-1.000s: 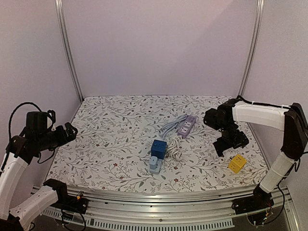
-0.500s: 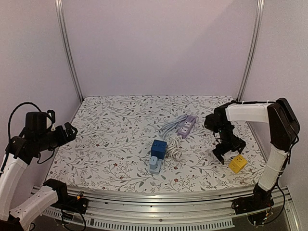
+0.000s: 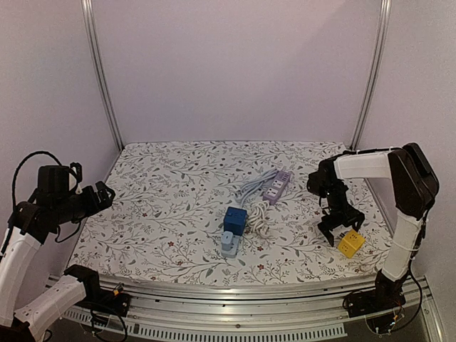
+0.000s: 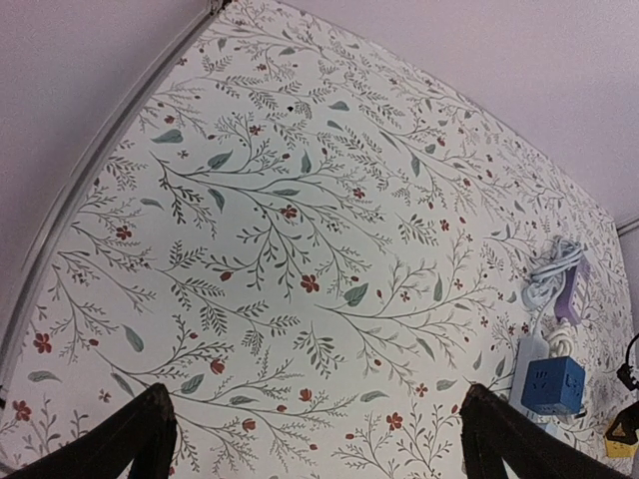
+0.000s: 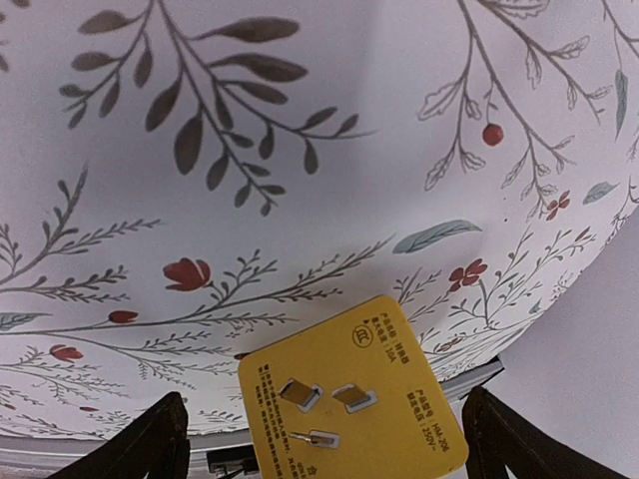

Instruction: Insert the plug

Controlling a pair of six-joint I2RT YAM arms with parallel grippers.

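We're on left arm (image 3: pixel 18 260): white shell links, chunky black joint housings, black camera block up top. Thin black cable (image 3: pixel 39 152) loops over its upper end. Right arm (image 3: pixel 367 165), same build: smooth white tubes, big black elbow housing (image 3: pixel 413 178), black base clamp (image 3: pixel 370 303) with loose wires (image 3: pixel 388 322) trailing beneath. Jaws on both arms matte black and wedge-shaped, showing as dark tapering corners in our wrist views. Shell markings too small to read.

Yellow plug (image 3: pixel 350 244) lying prongs-sideways, unplugged; blue cube socket (image 3: pixel 234 220) well apart, leftward.
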